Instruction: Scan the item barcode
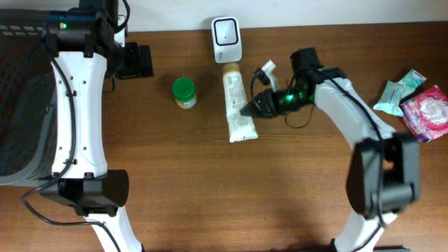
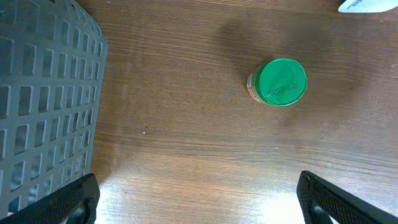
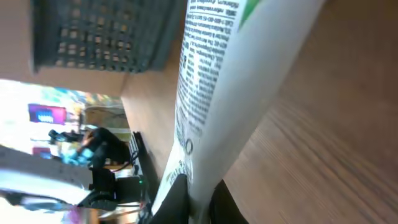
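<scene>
One white tube (image 1: 236, 98), side edge pinched — right end effector (image 1: 246, 108); jaws clamped

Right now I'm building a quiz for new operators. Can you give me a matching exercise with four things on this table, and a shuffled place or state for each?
Things:
1 tube
2 jar
3 scanner
4 pink packet

Places or states:
A lying at the far right
B pinched by the right gripper
C green lid, standing left of the tube
D white, just beyond the tube's cap end

Pairs: 1-B, 2-C, 3-D, 4-A
</scene>
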You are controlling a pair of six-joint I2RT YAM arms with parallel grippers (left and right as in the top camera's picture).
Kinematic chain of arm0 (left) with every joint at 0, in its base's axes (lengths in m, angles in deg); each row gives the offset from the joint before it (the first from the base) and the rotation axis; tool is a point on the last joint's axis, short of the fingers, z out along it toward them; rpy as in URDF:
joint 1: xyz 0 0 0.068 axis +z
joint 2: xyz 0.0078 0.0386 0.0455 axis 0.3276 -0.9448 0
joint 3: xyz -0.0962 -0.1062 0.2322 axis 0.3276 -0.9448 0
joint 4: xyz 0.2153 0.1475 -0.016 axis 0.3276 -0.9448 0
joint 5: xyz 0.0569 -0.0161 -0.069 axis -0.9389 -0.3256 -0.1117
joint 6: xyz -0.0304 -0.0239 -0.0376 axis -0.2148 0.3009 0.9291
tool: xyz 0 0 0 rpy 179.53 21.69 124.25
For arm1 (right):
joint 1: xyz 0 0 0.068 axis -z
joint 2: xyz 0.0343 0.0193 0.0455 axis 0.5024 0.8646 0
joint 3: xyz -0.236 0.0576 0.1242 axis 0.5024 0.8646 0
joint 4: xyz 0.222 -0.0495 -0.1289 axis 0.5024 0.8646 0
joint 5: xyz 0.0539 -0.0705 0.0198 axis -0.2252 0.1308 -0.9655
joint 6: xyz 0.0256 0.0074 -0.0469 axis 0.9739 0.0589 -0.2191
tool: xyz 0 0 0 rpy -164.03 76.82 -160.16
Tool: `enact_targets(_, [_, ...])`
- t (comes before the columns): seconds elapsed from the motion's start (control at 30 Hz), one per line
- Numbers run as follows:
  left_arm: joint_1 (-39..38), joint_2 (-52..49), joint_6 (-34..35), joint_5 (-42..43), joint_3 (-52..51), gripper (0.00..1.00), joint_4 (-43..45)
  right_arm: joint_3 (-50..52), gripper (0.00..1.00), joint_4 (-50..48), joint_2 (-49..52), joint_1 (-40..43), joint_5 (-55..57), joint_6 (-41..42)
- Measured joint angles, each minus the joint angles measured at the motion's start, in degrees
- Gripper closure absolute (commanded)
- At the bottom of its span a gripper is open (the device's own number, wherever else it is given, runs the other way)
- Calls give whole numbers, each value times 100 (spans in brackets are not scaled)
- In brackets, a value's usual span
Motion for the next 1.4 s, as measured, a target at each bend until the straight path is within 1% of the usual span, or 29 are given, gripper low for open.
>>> enact_targets(0.13, [0,0,0,0,0,1,0,-66,96,-146,-1102,0,-94,-247])
enact_targets(0.2, [0,0,0,0,0,1,0,-66,96,-229,-1353,0,-120,-299])
enact_targets(0.37, [0,0,0,0,0,1,0,-83,96,-210,-1460,0,-199,-348])
enact_targets(0.43, [0,0,0,2,0,1,-2,-131,96,184,-1464,-11,304,-354])
enact_targets(0.47, [0,0,0,2,0,1,-2,-142,85,514,-1464,-28,852,-358])
enact_targets(0.5, [0,0,0,0,0,1,-2,-153,81,688,-1445,-50,1202,-363])
enact_targets(0.53, [0,0,0,0,0,1,2,-155,72,839,-1397,-87,1554,-356])
enact_targets(0.6, [0,0,0,0,0,1,0,-162,46,1049,-1054,-256,2334,-367])
enact_targets(0.67, [0,0,0,0,0,1,0,-162,35,1082,-713,-444,2693,-393])
enact_targets(0.7, [0,0,0,-2,0,1,0,-162,34,1067,-522,-662,2938,-337])
enact_targets(0.77, [0,0,0,0,0,1,0,-162,34,992,-361,-1139,3410,-232])
enact_targets(0.83, [0,0,0,-2,0,1,0,-162,37,953,-352,-1823,4253,94])
enact_targets(0.9, [0,0,0,0,0,1,0,-162,43,951,-352,-2262,4715,221])
enact_targets(0.97, [0,0,0,0,0,1,0,-22,52,789,-352,-2745,5040,352])
enact_targets(1.03, [0,0,0,-2,0,1,2,271,55,391,-352,-3101,5383,616])
enact_targets(1.13, [0,0,0,0,0,1,0,608,55,-101,-343,-3571,5731,793])
enact_targets(1.23, [0,0,0,0,0,1,-2,737,56,-437,-341,-4129,6734,1270])
enact_targets(1.3, [0,0,0,0,0,1,0,807,55,-625,-341,-4271,7060,1486])
enact_targets(1.33, [0,0,0,0,0,1,-2,901,51,-798,-341,-4299,7204,1613])
enact_targets(1.4, [0,0,0,0,0,1,0,1134,51,-1099,-323,-4299,7366,1740])
